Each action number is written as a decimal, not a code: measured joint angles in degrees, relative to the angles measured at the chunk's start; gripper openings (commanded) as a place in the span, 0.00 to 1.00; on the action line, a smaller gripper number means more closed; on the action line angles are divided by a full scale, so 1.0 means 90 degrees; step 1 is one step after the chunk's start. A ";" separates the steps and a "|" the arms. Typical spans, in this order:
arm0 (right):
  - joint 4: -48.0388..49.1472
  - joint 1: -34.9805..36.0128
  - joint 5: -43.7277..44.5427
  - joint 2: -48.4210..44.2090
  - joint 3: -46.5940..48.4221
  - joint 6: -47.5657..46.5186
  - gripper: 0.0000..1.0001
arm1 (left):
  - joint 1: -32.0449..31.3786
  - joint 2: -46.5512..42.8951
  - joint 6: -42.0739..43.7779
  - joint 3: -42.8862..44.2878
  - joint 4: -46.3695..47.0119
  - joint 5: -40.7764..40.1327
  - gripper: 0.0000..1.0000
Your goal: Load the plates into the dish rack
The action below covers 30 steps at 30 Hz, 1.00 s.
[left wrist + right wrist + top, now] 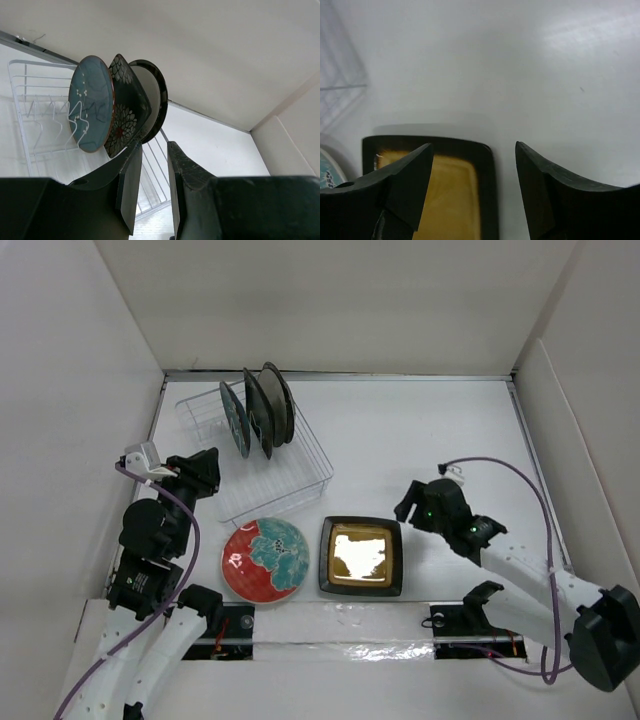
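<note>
The clear dish rack (pixel 300 472) stands at the back left. Three plates stand upright in it: teal (pixel 235 420), square dark floral (pixel 258 412), dark-rimmed cream (pixel 279 402). A red plate with teal flowers (pixel 265 559) and a square black-gold plate (pixel 361 556) lie flat on the table in front. The cream branch-pattern plate is out of view. My left gripper (pixel 208 470) is slightly open and empty beside the rack's left side. My right gripper (pixel 406 508) is open and empty, just above the black-gold plate's right edge (pixel 487 170). The left wrist view shows the teal plate (pixel 90 110), floral plate (pixel 127 107) and cream plate (pixel 156 92).
White walls enclose the table on three sides. The rack's wire frame (pixel 30 100) fills the left of the left wrist view. The rack corner (pixel 340 85) and the red plate's rim (pixel 327 172) show at the left of the right wrist view.
</note>
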 measured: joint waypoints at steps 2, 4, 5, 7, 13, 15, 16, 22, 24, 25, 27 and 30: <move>-0.0393 -0.0211 -0.0607 -0.0413 -0.0369 0.0452 0.75 | 0.0000 0.0024 0.0000 0.0000 0.0000 0.0032 0.24; -0.0510 -0.0253 -0.0993 -0.0576 -0.0542 0.0617 0.76 | 0.0000 0.0027 0.0000 0.0000 0.0000 0.0036 0.24; -0.0597 -0.0243 -0.1217 -0.0602 -0.0593 0.0726 0.76 | 0.0000 0.0027 0.0000 0.0000 0.0000 0.0036 0.25; -0.0806 -0.0197 -0.1564 -0.0668 -0.0685 0.0879 0.77 | 0.0000 0.0024 0.0002 0.0000 -0.0002 0.0039 0.25; -0.0998 -0.0272 -0.2582 -0.1056 -0.1343 0.1144 0.74 | 0.0000 0.0015 0.0000 0.0000 -0.0002 0.0058 0.25; -0.0787 -0.0335 -0.2948 -0.1022 -0.1503 0.1294 0.72 | 0.0000 0.0010 0.0002 0.0000 0.0000 0.0058 0.25; -0.0593 -0.0338 -0.3118 -0.0993 -0.1596 0.1353 0.72 | 0.0000 0.0010 0.0002 0.0000 -0.0002 0.0058 0.25; 0.0648 -0.0345 -0.3980 -0.0452 -0.1962 0.1698 0.68 | 0.0000 -0.0007 0.0002 0.0000 0.0000 0.0063 0.25; 0.1032 -0.0335 -0.4143 -0.0347 -0.2106 0.1860 0.59 | 0.0000 -0.0007 0.0002 0.0000 -0.0005 0.0063 0.25; 0.1129 -0.0335 -0.4158 -0.0316 -0.2157 0.1885 0.52 | 0.0000 -0.0007 0.0002 0.0000 -0.0002 0.0061 0.25; 0.1209 -0.0335 -0.4126 -0.0308 -0.2263 0.1967 0.31 | 0.0000 -0.0010 0.0002 0.0000 -0.0002 0.0056 0.25; 0.1192 -0.0333 -0.4041 -0.0452 -0.2467 0.2045 0.02 | 0.0000 -0.0010 0.0002 0.0000 -0.0002 0.0051 0.25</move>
